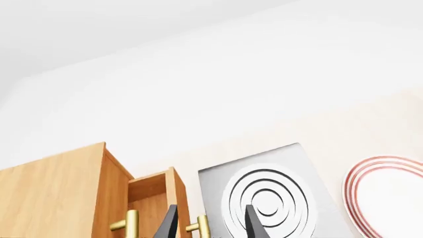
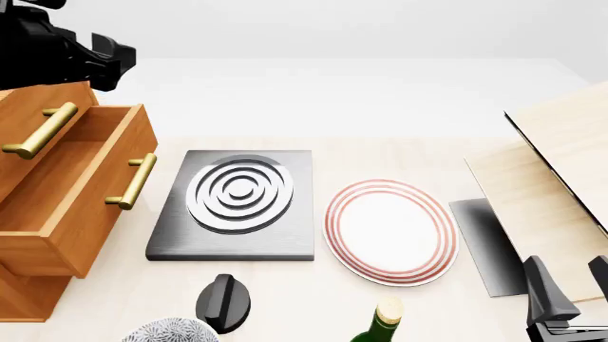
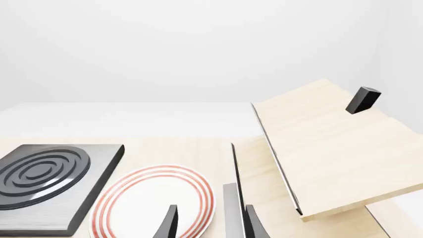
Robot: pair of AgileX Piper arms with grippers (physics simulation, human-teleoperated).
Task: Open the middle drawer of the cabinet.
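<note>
Pale table (image 2: pixel 399 303): right pincer (image 2: pixel 570 285) idles open and empty at the near edge. Beyond, the orange-brown wooden middle drawer (image 2: pixel 71 192) already juts from the orange-brown three-drawer cabinet (image 2: pixel 28 296); left pincer (image 1: pixel 210 223) hangs open well away from its brass bar handle (image 2: pixel 133 182). Next, probably withdrawal.

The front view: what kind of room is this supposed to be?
Probably a simulated kitchen counter: a hob plate with ring burner, a red-rimmed plate, and a green bottle, beside a wooden cabinet.
</note>
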